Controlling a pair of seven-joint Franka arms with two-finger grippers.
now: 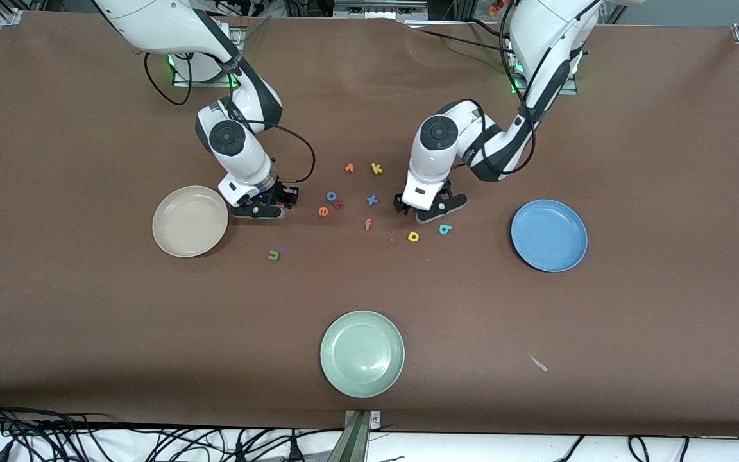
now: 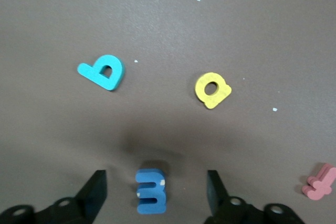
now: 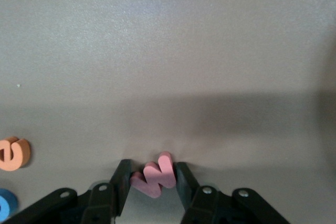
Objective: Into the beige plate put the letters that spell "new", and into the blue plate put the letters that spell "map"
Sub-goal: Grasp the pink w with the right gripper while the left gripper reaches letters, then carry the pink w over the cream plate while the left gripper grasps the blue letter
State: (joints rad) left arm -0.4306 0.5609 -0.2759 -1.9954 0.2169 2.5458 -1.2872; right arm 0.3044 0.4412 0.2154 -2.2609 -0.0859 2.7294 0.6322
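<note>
Clock directions follow the front view, with 12 toward the robots' bases.

The round cream-beige shallow plate (image 1: 190,221) lay at 9 o'clock on the brown table (image 1: 632,160), and the round medium-blue shallow plate (image 1: 549,235) at 3 o'clock. Both held 0 letters.

The right gripper (image 3: 152,174) was down at the tabletop, just at 3 o'clock of the beige plate. Its 2 fingers pressed both sides of the salmon-red foam letter w (image 3: 154,178). The orange foam letter e (image 1: 323,211) lay at 3 o'clock of it and the green foam letter n (image 1: 273,255) at 6 o'clock.

The left gripper (image 2: 155,187) was low over the blue foam letter m (image 2: 151,191), with its fingers spread wide on either side of the letter, not touching it. The teal foam letter p (image 1: 445,229) lay near it at 4 o'clock and the yellow foam letter a (image 1: 413,236) at 7 o'clock.
</note>
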